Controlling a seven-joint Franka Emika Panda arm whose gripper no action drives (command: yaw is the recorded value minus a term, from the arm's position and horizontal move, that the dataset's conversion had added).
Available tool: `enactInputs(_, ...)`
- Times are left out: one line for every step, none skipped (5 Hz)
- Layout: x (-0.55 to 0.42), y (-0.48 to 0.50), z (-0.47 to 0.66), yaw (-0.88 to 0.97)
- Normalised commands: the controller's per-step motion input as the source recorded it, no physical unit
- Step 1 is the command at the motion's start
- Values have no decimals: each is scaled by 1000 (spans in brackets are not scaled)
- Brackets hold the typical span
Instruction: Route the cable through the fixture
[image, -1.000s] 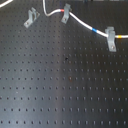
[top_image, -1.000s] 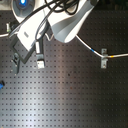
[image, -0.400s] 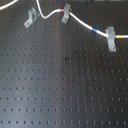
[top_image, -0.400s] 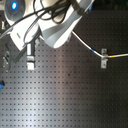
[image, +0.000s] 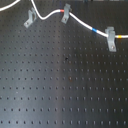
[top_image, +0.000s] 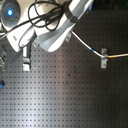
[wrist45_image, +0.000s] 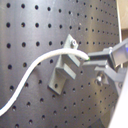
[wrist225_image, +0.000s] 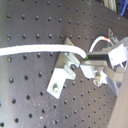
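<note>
Cable routing on a perforated board (image: 65, 90): the cable (image: 82, 24) already crosses two clips and is held at the third.
The arm (top_image: 55, 32) hangs over the board's far side, carrying the gripper (wrist225_image: 92, 59), whose fingers are closed on the cable partway along, just beside the fixture (wrist225_image: 64, 75), apparently so the cord can drop between its prongs; the cord arches over the clip, not yet seated.
</note>
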Motion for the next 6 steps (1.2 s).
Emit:
enactInputs(-232,285,248,-183)
enactInputs(-126,223,329,-286)
enactInputs(-25,91,425,-263)
enactInputs(9,1,461,-229)
enactInputs(-207,-286,317,-337)
enactInputs(-181,-268,238,-286)
